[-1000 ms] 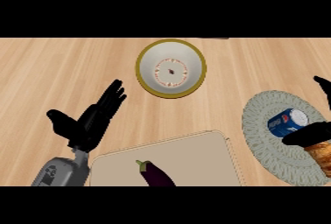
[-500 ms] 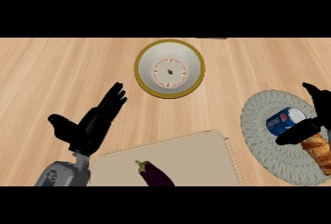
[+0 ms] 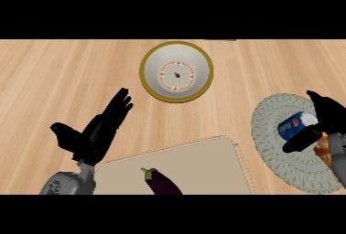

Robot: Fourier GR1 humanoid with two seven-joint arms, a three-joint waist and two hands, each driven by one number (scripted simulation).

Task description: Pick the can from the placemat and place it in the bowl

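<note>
A blue can (image 3: 295, 125) stands upright on the round grey-green placemat (image 3: 290, 157) at the right. My right hand (image 3: 324, 122) is around it, fingers reaching over its far side and thumb at its near side, not closed tight on it. The white bowl (image 3: 177, 71) with a yellow rim stands at the top centre with nothing in it. My left hand (image 3: 96, 129) rests open at the lower left, fingers pointing up and right, apart from everything.
A beige cutting board (image 3: 196, 167) lies at the bottom centre with a dark purple eggplant (image 3: 161, 181) on its near part. Bare wooden counter lies between the bowl and the placemat.
My right hand has moved left over the placemat and lowered around the can, its thumb now at its near side. The can, bowl and left hand stay where they were.
</note>
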